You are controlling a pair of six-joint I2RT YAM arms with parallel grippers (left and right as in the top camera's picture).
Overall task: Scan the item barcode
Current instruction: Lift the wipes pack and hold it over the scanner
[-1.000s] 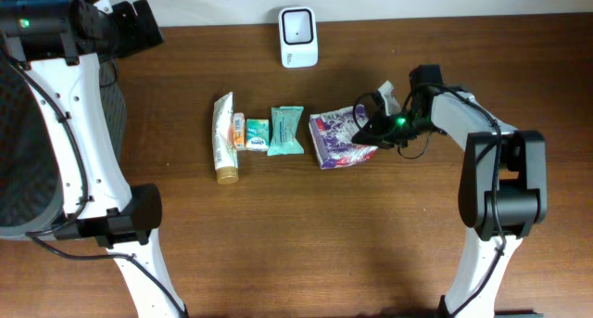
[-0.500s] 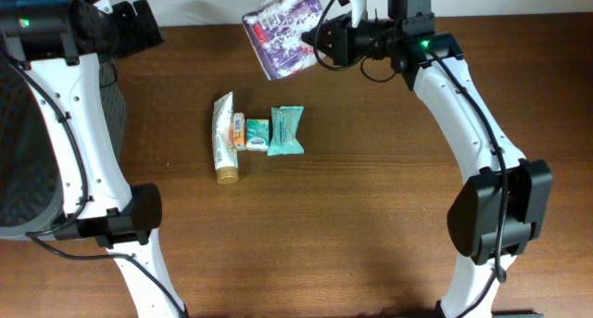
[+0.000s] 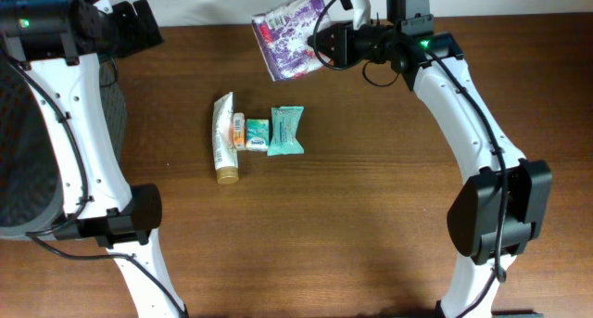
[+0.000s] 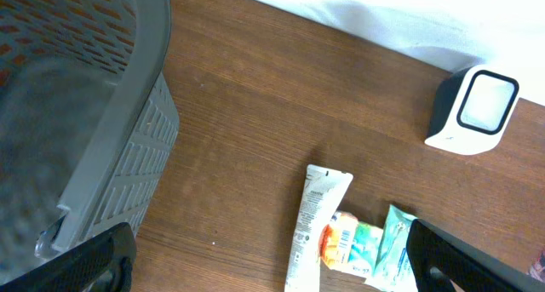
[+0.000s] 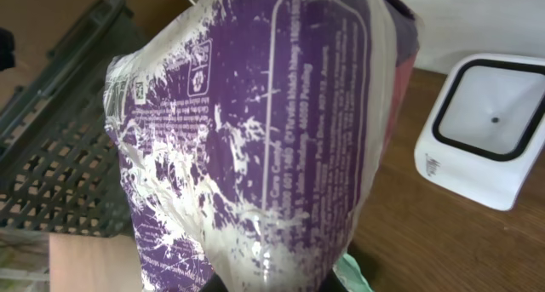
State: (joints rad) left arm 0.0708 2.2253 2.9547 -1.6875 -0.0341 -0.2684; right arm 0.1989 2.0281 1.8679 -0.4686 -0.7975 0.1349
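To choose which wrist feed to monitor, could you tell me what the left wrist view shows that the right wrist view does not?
Only the left wrist view shows the white tube and the small orange packet lying beside it. Only the right wrist view shows more than a sliver of the purple packet, held up close and filling most of the frame. Both show the white scanner, the slatted basket and the wooden table.

The right gripper (image 3: pixel 326 45) has carried the purple packet (image 3: pixel 290 35) off the table (image 3: pixel 371 216) toward 12 o'clock, apparently above the scanner (image 5: pixel 484 134), then nudged it toward 3 o'clock.
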